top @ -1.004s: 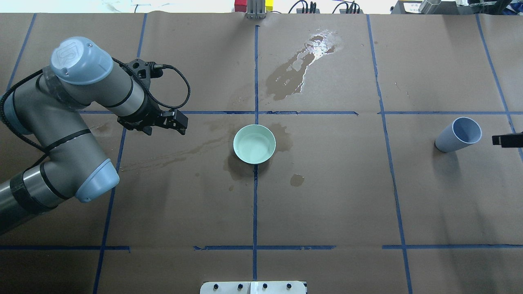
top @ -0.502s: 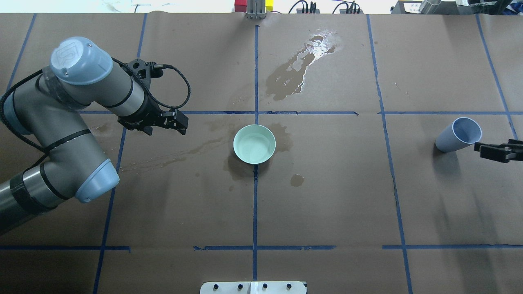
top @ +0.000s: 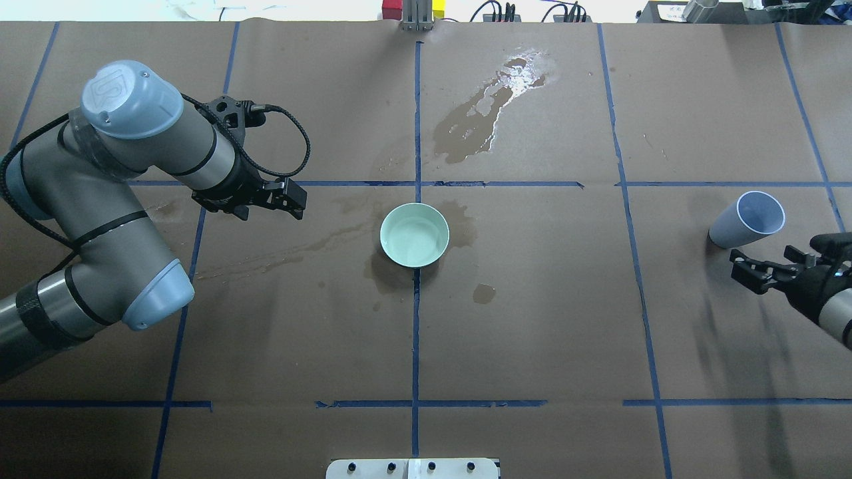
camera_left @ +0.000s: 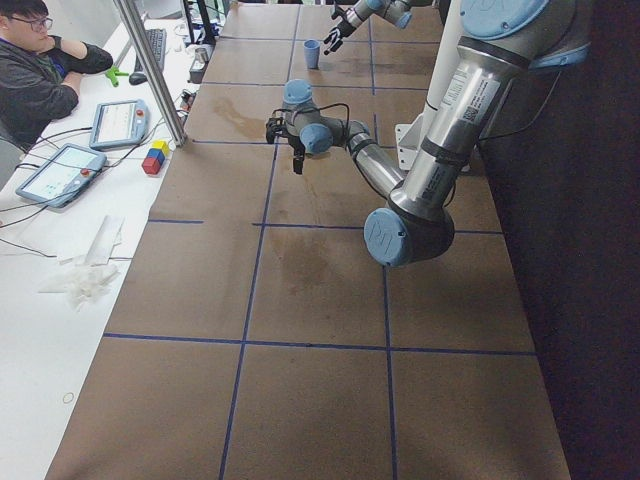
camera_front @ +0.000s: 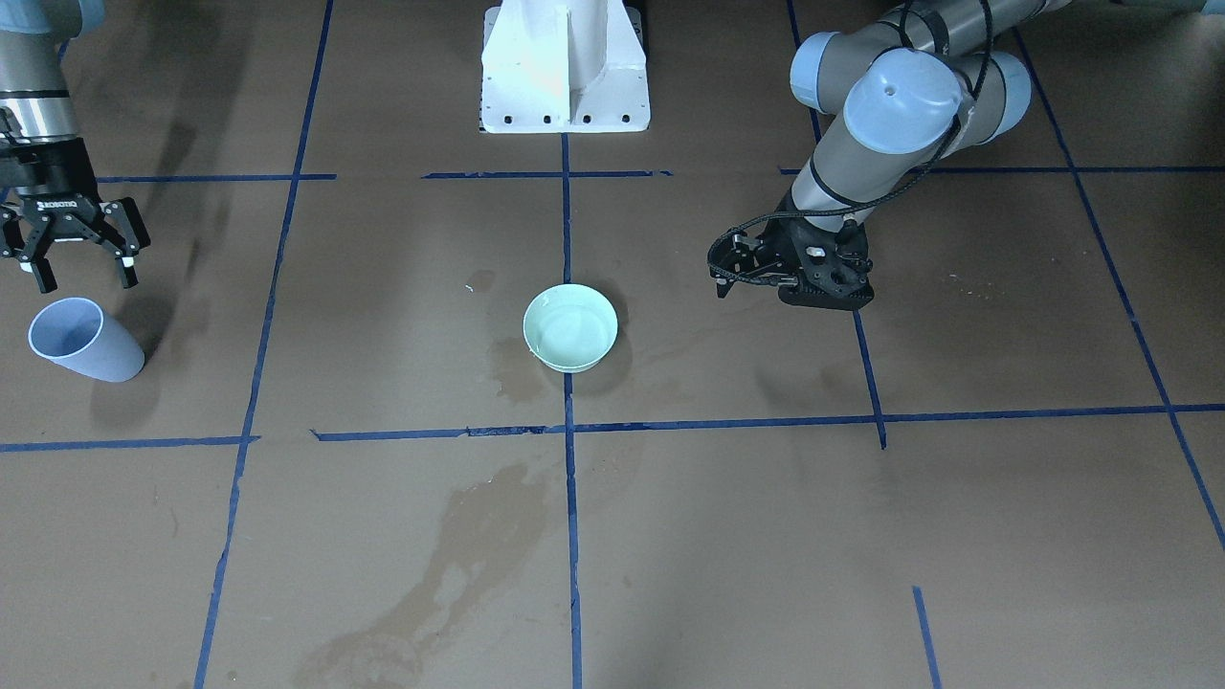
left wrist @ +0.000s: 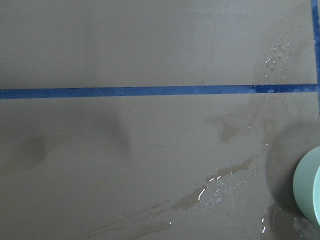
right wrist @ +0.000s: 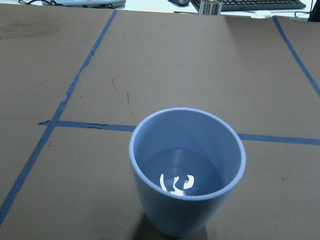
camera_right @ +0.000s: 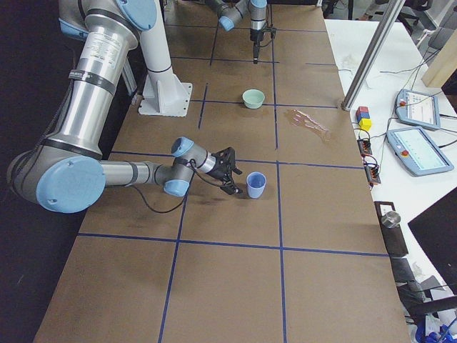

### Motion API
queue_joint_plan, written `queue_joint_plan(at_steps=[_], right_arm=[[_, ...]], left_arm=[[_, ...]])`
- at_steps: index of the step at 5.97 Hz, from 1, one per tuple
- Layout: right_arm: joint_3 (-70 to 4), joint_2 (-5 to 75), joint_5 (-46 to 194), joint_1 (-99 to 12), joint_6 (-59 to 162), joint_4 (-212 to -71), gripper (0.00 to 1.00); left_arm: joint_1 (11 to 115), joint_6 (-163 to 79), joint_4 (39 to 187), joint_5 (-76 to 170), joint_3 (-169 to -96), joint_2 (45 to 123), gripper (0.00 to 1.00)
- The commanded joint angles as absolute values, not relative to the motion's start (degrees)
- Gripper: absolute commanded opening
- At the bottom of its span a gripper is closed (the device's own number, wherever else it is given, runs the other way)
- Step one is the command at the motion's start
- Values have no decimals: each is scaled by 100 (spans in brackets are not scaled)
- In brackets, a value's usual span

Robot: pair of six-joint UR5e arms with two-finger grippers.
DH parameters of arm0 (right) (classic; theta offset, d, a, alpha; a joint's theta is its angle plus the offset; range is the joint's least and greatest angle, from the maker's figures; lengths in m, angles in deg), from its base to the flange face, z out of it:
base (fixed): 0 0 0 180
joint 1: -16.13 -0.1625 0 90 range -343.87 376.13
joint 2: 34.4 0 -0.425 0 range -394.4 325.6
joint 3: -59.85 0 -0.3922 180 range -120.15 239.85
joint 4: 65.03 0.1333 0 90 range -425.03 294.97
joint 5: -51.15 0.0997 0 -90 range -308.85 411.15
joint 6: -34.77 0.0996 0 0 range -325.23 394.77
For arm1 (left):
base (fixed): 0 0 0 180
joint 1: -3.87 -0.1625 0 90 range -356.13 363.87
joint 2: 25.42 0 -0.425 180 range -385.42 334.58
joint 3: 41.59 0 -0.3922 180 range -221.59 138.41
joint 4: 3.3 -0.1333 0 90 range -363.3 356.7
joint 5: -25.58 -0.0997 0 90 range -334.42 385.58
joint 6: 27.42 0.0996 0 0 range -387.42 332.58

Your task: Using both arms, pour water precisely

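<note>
Overhead, the right pincer [top: 740,267], released, sits at the blue cup's [top: 747,223] six o'clock while the left pincer [top: 294,198] is open at the green bowl's [top: 414,234] nine; only the right wrist view shows the water [right wrist: 176,181] glinting inside that cup.

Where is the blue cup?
In the overhead view the blue cup stands upright at the far right of the table, just beyond the open right gripper.
</note>
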State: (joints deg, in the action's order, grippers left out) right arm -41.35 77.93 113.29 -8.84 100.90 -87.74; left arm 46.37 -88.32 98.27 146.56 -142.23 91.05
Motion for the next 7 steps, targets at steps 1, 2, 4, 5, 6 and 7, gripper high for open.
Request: queue_joint_plan(at_steps=[1, 2, 4, 5, 6, 7], right_arm=[[-3554, 7417, 10558, -558, 10131, -8474, 99], [-2977, 7092, 10538, -558, 10052, -8107, 98], [-2813, 6992, 10521, -584, 9788, -7936, 98], [-2813, 6975, 10477, -654, 9753, -7936, 99], [-2813, 6975, 10485, -855, 9718, -7927, 99], [-2804, 6975, 10477, -961, 9700, -7936, 99]], left_arm=[[4632, -8877, 9830, 14652, -14222, 9104, 100], [4632, -8877, 9830, 14652, -14222, 9104, 100], [4632, -8885, 9830, 14652, -14222, 9104, 100], [4632, -8903, 9830, 14652, -14222, 9112, 100], [4632, -8912, 9830, 14652, -14222, 9104, 100], [4632, -8920, 9830, 14652, -14222, 9104, 100]])
